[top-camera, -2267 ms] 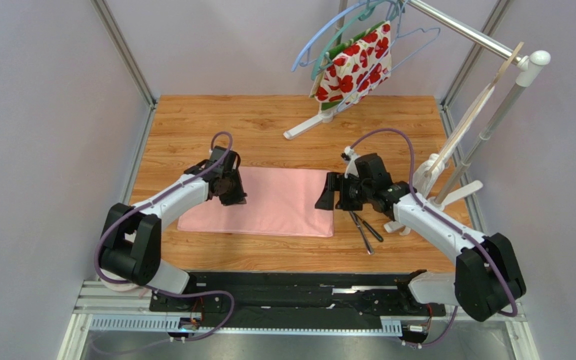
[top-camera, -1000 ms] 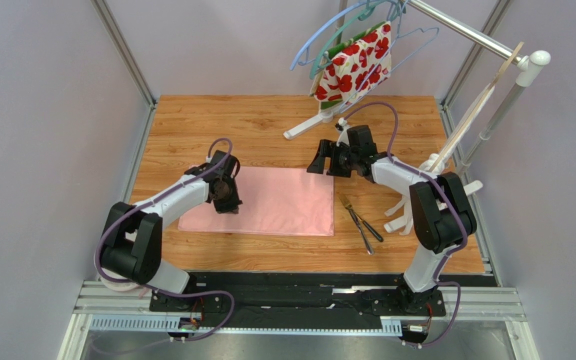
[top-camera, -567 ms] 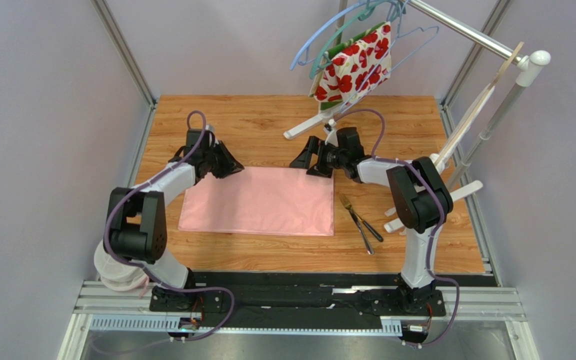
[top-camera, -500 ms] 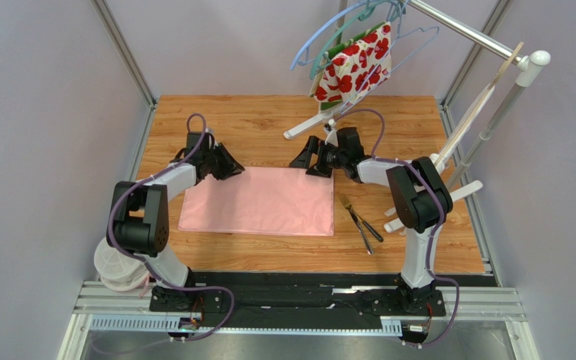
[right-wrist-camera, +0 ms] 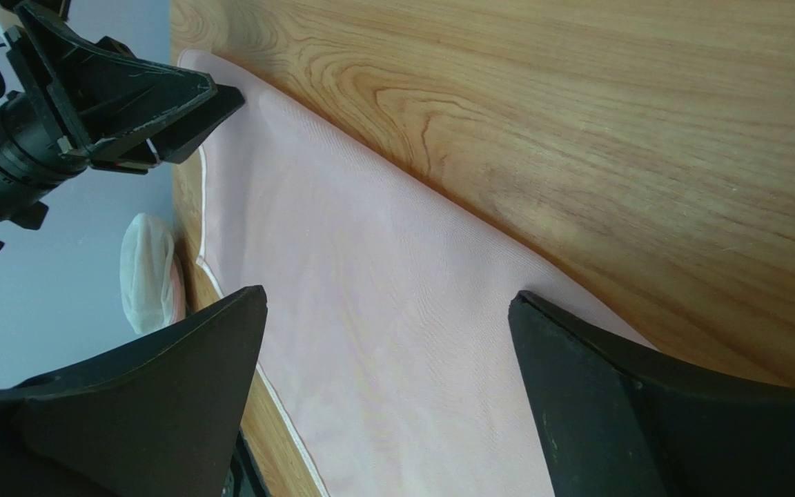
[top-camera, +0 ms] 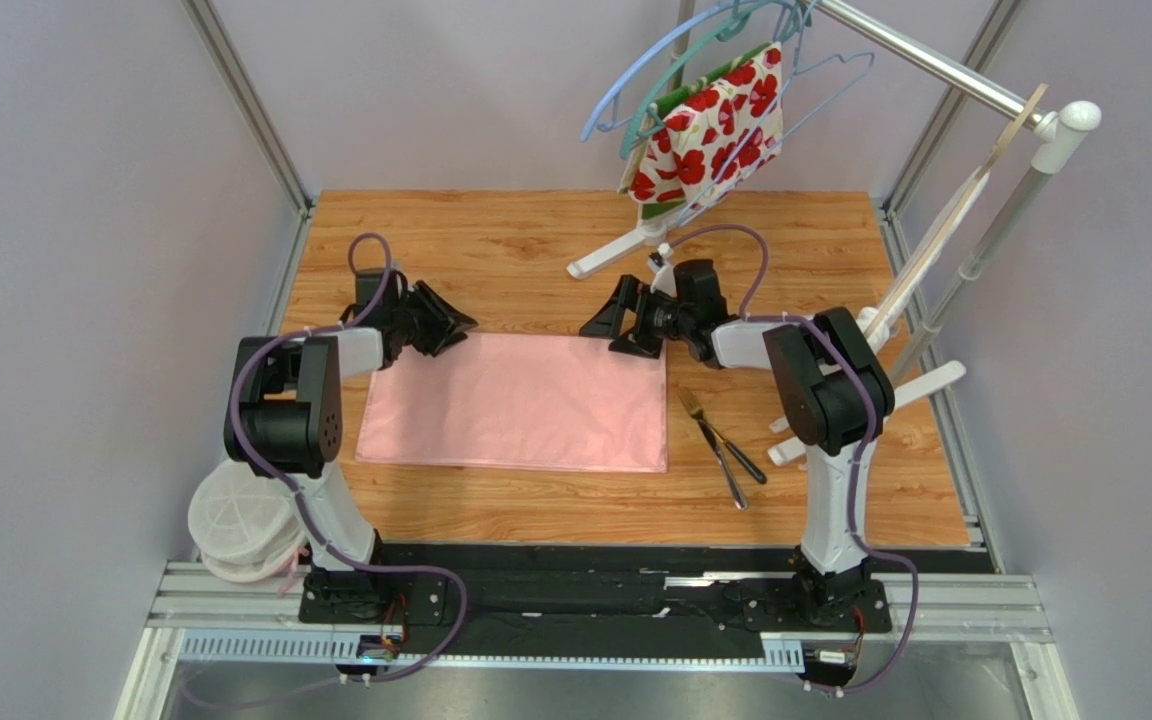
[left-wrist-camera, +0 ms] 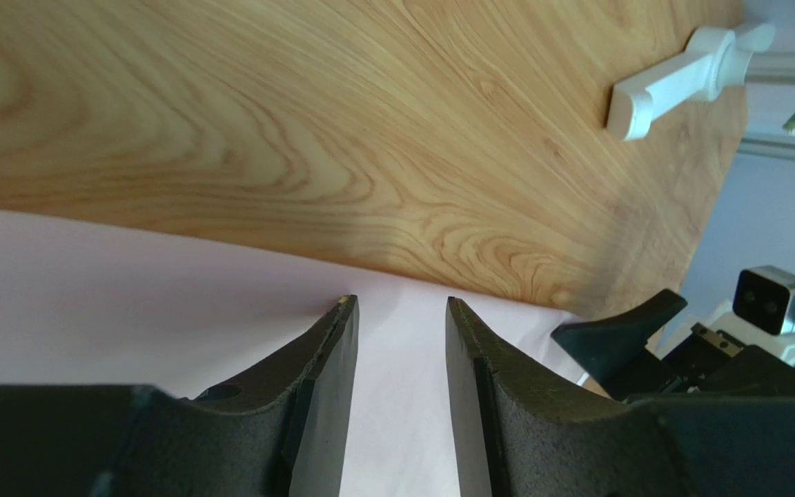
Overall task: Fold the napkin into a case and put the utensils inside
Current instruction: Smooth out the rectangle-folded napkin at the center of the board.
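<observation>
The napkin (top-camera: 515,402) lies flat and folded in half on the bench (top-camera: 537,240), with the utensils (top-camera: 717,440) just off its right edge. Both arms have swung out to its far edge. My left end effector (top-camera: 444,323), shut a second ago, now stands part-way apart at the far left corner. The right end effector (top-camera: 608,320) gapes wide at the far right corner. Neither holds cloth, so I judge straightening or another fold comes next.

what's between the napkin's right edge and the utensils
Only a narrow strip of bare wooden table, shown in the top external view; the napkin and the utensils lie apart, not touching.
</observation>
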Available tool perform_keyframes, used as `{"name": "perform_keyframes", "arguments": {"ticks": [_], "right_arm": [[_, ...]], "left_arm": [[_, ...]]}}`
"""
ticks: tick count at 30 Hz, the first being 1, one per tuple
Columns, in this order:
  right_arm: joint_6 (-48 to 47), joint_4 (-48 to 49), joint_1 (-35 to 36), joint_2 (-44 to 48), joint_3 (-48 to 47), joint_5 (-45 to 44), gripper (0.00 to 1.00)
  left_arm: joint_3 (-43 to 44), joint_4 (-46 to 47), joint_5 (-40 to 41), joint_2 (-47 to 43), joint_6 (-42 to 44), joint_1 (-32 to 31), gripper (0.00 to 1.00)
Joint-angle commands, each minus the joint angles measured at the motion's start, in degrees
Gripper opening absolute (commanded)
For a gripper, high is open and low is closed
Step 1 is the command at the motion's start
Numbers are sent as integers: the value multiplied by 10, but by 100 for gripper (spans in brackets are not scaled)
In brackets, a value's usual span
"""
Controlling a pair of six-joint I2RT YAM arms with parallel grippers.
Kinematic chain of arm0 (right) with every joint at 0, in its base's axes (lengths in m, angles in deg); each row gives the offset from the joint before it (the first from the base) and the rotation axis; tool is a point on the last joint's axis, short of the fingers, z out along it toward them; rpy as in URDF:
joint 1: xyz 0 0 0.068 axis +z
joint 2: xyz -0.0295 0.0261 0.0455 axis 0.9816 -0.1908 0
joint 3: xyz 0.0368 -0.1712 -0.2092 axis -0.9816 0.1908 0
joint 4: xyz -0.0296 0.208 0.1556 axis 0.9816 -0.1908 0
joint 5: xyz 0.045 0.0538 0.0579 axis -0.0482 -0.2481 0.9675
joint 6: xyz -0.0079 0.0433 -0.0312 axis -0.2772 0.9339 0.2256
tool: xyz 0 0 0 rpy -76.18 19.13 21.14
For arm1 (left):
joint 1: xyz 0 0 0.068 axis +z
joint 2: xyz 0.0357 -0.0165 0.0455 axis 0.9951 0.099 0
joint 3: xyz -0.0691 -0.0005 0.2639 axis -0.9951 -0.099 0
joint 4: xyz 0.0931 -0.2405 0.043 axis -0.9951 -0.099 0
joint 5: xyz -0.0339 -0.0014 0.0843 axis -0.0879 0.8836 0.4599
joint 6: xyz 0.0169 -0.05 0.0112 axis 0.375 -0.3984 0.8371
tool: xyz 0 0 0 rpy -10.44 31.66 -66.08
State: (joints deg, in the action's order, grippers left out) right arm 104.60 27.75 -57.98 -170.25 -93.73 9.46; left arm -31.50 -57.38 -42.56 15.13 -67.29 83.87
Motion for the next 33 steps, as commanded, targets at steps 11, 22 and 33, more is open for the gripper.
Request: {"name": "perform_keyframes", "arguments": {"ticks": [11, 22, 33], "right_arm": [[2, -12, -22, 6, -11, -7, 96], [-46, -85, -52, 10, -19, -17, 95], [-56, -86, -51, 11, -13, -6, 95]], "left_arm": [[55, -32, -19, 30, -39, 32, 59], [43, -30, -37, 37, -117, 60, 61], [83, -54, -44, 52, -149, 120, 61]]}}
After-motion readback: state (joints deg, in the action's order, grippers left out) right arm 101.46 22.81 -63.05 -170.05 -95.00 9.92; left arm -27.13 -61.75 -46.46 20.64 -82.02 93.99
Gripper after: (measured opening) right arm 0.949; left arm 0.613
